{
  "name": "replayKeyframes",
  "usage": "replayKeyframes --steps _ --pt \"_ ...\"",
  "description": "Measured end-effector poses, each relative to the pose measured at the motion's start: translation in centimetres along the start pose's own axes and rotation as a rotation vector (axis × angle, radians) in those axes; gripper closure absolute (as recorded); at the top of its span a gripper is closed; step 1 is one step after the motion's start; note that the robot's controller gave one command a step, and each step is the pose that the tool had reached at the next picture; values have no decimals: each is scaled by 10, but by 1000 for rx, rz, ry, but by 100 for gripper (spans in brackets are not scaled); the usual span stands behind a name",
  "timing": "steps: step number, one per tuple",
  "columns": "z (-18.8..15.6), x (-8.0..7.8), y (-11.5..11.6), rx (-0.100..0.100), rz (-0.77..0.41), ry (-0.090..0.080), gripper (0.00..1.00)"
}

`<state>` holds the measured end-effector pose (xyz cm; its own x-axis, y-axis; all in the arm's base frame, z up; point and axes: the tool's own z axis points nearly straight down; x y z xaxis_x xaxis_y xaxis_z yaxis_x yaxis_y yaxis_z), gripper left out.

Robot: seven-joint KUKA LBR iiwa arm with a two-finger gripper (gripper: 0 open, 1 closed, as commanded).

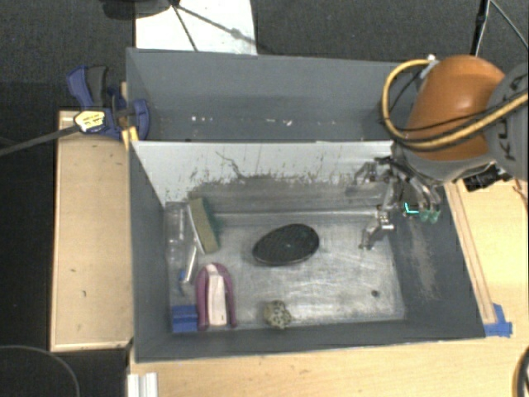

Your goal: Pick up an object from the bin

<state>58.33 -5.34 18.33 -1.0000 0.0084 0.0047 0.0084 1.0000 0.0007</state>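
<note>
Gripper (374, 234) hangs low inside the bin (264, 89), at its right end close to the back wall, over bare scuffed floor. Nothing seen in its grasp. Spread or closed: cannot tell, the tip is a tangle of metal against grey metal. Orange cover (453, 99) and looped cables (402, 73) sit above and right of it and hide the wrist.

Nearest thing: black oval disc (286, 245), flat on the floor just left of the gripper and slightly nearer the camera, apart from it. No other thing lies as close. A small dark speck (374, 294) lies on the floor straight toward the front from the gripper; too small to name.

Further out, front-left of the gripper: a small speckled lump (277, 313), possibly a stone or a crumpled ball, near the front wall.

Farthest from the gripper, along the left wall, a loose group:
- tan block with a green face (202, 224), tilted, toward the back;
- clear plastic item (176, 242) beside it against the wall, its outline hard to read;
- purple-and-white item (215, 296) lying lengthwise, toward the front;
- blue block (183, 318) touching the purple item's left side, in the front-left corner.

The floor between the disc and the right wall lies bare except for the speck.
</note>
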Motion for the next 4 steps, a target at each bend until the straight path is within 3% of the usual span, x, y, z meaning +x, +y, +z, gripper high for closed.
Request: replayKeyframes --steps 1,2,3,4 --pt "112 -4 90 0 -66 -13 0" --pt "108 -6 88 0 -64 -21 100" --pt "-123 9 70 1 -46 -19 100" --pt "-118 10 70 1 -47 -9 0"
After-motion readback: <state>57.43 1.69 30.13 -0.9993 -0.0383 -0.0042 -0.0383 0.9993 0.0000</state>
